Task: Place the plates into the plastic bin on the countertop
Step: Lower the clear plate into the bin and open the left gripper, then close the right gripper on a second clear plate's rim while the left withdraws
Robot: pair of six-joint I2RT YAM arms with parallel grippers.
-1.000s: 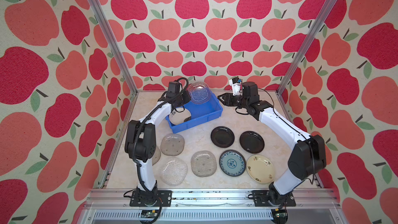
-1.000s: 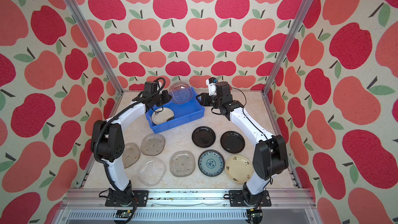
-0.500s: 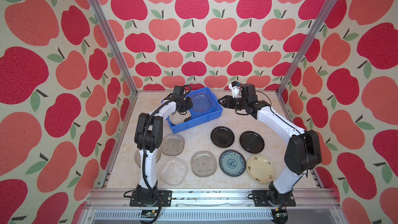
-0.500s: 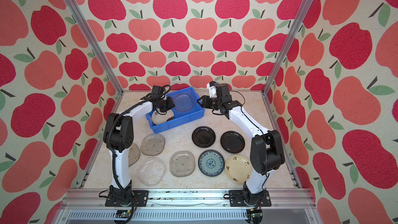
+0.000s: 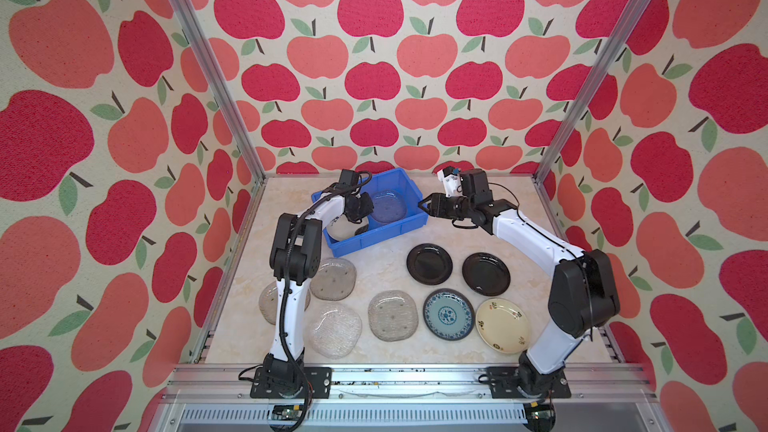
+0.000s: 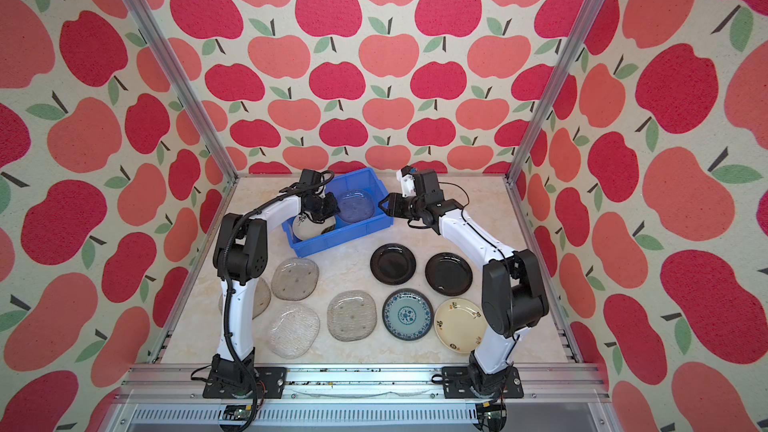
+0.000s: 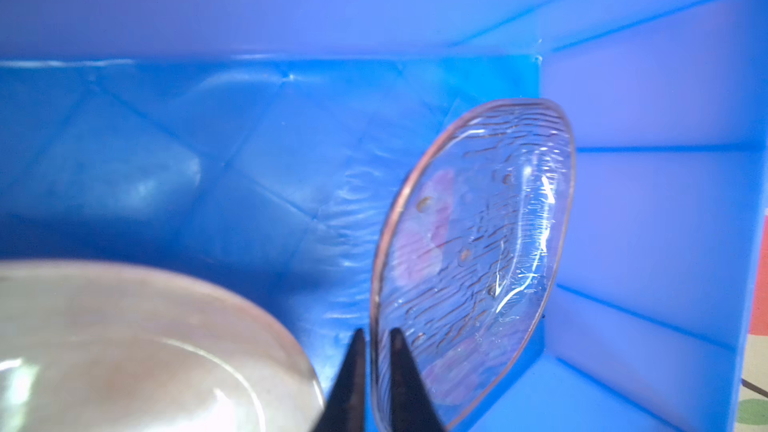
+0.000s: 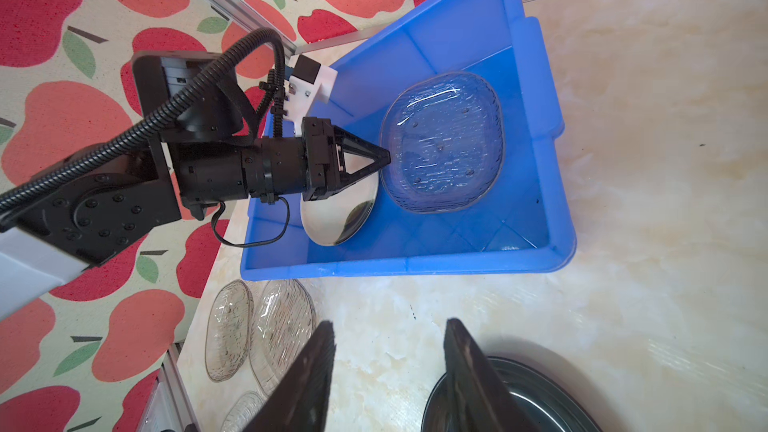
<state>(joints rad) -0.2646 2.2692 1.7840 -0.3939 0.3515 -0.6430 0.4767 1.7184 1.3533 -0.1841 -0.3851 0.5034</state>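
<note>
While the right end effector [image 8: 389,324] hangs open, the left end effector [image 7: 377,331], barely parted, straddles the glass plate [image 7: 478,243] in the bin [image 7: 644,222].

Noted the left gripper [image 5: 365,207] inside the blue bin [image 5: 374,238], at the edge of a clear glass plate [image 5: 390,206] lying in it. Noted the right gripper [image 5: 423,203] just beside the bin's right end. Counted on the countertop [image 5: 374,268] four glass plates [image 5: 392,315], two black plates [image 5: 429,263], one teal plate [image 5: 448,314], one cream plate [image 5: 503,324].
</note>
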